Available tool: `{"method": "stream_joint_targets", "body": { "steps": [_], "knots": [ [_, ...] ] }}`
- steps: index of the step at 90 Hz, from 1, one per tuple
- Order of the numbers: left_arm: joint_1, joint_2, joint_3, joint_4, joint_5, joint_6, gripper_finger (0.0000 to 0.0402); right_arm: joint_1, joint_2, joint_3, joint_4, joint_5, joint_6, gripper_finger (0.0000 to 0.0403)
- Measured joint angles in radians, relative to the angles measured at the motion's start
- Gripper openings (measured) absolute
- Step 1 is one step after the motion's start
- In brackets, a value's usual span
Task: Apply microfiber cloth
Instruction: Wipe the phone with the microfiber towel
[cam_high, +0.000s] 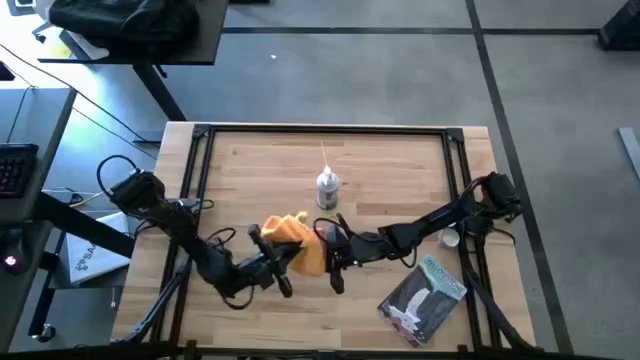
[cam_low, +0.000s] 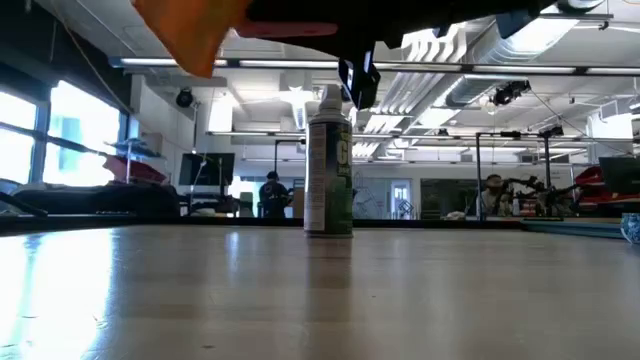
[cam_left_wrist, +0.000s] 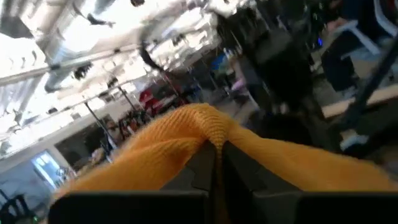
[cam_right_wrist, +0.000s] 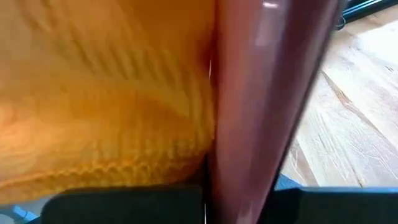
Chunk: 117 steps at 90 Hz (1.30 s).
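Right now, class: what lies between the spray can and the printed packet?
In the high view, the right gripper and its arm cross between the spray can and the printed packet.

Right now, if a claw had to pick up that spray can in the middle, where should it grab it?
Probably around the spray can body's middle, coming in level from the side: it stands upright, round and straight-walled, with open table around it. Its thin nozzle straw makes the top awkward.

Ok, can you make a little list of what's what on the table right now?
microfiber cloth: orange, lifted off the table, against the glossy slab
left gripper: jaws shut on the microfiber cloth
right gripper: holding a flat glossy slab, probably a phone
spray can: upright, apart from both arms
printed packet: lying flat, beside the right arm
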Motion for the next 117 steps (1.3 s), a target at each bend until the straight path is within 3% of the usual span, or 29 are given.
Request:
{"method": "stream_joint_targets", "body": {
  "steps": [21, 40, 49, 63, 81, 117],
  "knots": [
    [0.012, -0.001, 0.002, -0.239, 0.044, -0.285, 0.0000, -0.001, 0.000, -0.001, -0.004, 0.006, 0.000, 0.0005],
    [-0.018, -0.002, 0.002, -0.448, 0.146, -0.594, 0.0000, 0.001, 0.000, -0.001, -0.003, -0.009, -0.008, 0.0005],
    [-0.019, 0.022, 0.002, -0.479, 0.174, -0.682, 0.0000, 0.001, 0.000, -0.001, -0.010, -0.010, -0.010, 0.0005],
    [0.008, 0.075, 0.002, -0.387, 0.189, -0.655, 0.0000, 0.001, 0.002, -0.005, -0.020, -0.006, -0.010, 0.0005],
    [0.063, 0.098, 0.000, -0.216, 0.261, -0.502, 0.0000, 0.001, 0.001, -0.004, -0.024, 0.017, -0.006, 0.0005],
    [0.130, 0.088, 0.009, -0.193, 0.354, -0.405, 0.0000, 0.002, -0.004, -0.004, -0.048, 0.029, -0.005, 0.0005]
  ]
}}
